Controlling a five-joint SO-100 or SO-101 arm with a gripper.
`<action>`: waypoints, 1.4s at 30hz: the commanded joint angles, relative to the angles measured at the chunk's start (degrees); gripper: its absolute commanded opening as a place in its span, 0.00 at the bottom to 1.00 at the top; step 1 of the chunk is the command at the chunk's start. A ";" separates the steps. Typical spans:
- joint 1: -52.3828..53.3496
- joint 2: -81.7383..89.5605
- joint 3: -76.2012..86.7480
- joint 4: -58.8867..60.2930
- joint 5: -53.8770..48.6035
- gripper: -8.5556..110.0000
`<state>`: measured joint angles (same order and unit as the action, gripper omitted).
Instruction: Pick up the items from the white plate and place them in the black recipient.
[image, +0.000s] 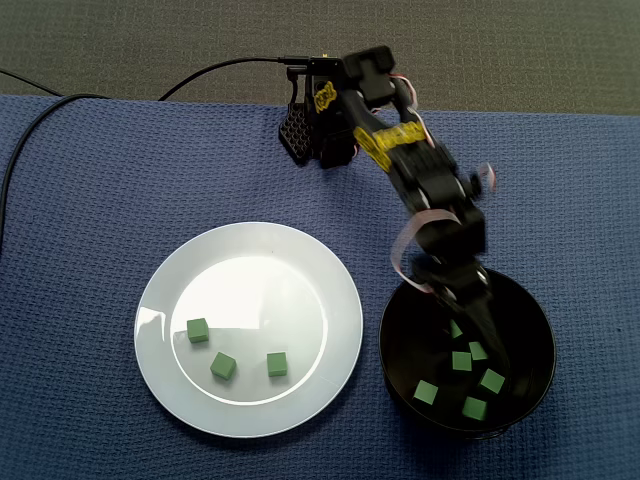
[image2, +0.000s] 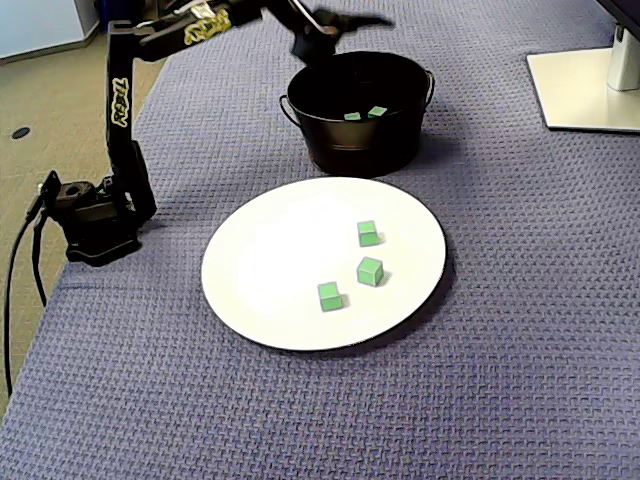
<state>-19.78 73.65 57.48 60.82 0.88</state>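
Blue woven cloth (image2: 300, 420) fills the lower part of both fixed views, and on it lies the white plate (image2: 270, 260), at the centre of one view and at the lower left of the other (image: 250, 270). Three green cubes rest on the plate, apart from one another: in a fixed view they sit in its lower half (image: 197, 330) (image: 222, 367) (image: 277, 364), in the other in its right half (image2: 368, 233) (image2: 370, 271) (image2: 330, 296). Just beside the plate stands the black bucket (image2: 350, 150), at the lower right of a fixed view (image: 392, 350). More green cubes lie on its floor (image: 426, 392) (image: 492, 381) (image: 474, 408) (image: 461, 360); two show over its rim in the other view (image2: 377, 112). The black arm (image: 420, 170) with yellow markings reaches from its base (image2: 95, 215) at the cloth's edge, and its gripper (image: 488, 340) hangs over the mouth of the bucket. Whether the jaws are parted or closed cannot be told: they are dark against the black bucket in one view and blurred at the top edge of the other. A black cable (image: 30, 130) runs across the upper left, and a white stand base (image2: 585, 90) sits at the upper right
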 joint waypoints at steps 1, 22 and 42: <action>12.92 8.88 -16.00 18.11 4.13 0.48; 32.78 -31.90 -31.73 36.39 -12.83 0.47; 30.15 -43.77 -39.99 30.23 -14.68 0.27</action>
<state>10.28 29.18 20.65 92.72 -14.24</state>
